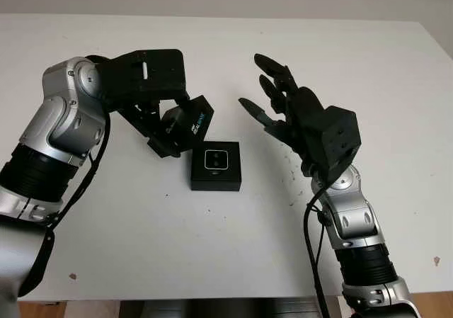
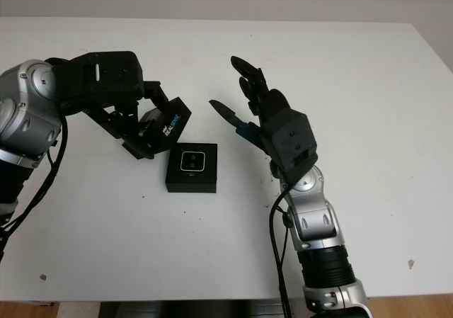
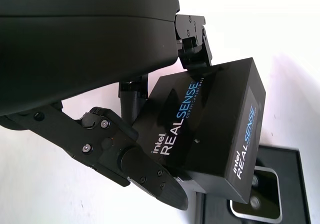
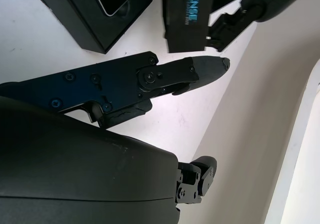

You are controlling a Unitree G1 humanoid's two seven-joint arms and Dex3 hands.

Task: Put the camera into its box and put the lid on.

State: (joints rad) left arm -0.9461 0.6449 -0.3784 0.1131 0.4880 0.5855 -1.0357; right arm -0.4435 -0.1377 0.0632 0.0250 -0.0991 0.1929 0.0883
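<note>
The camera already sits in its box, lens up, near the middle of the white worktop, so the step in hand is the lid. The left robot hand has its fingers closed around the lid, a black piece printed with the RealSense name, and holds it tilted in the air just off the box's corner on the robot's left, toward the far edge of the worktop. The right robot hand hangs released and empty above the worktop, near the box on its other side. To do this well, the lid should first be levelled, since it now leans with one edge lower than the rest, then carried over until its outline matches the box's outline. I judge that lowering it straight, all four sides meeting together, will avoid jamming a corner or pushing the box across the worktop. The free right robot hand could steady the box.
</note>
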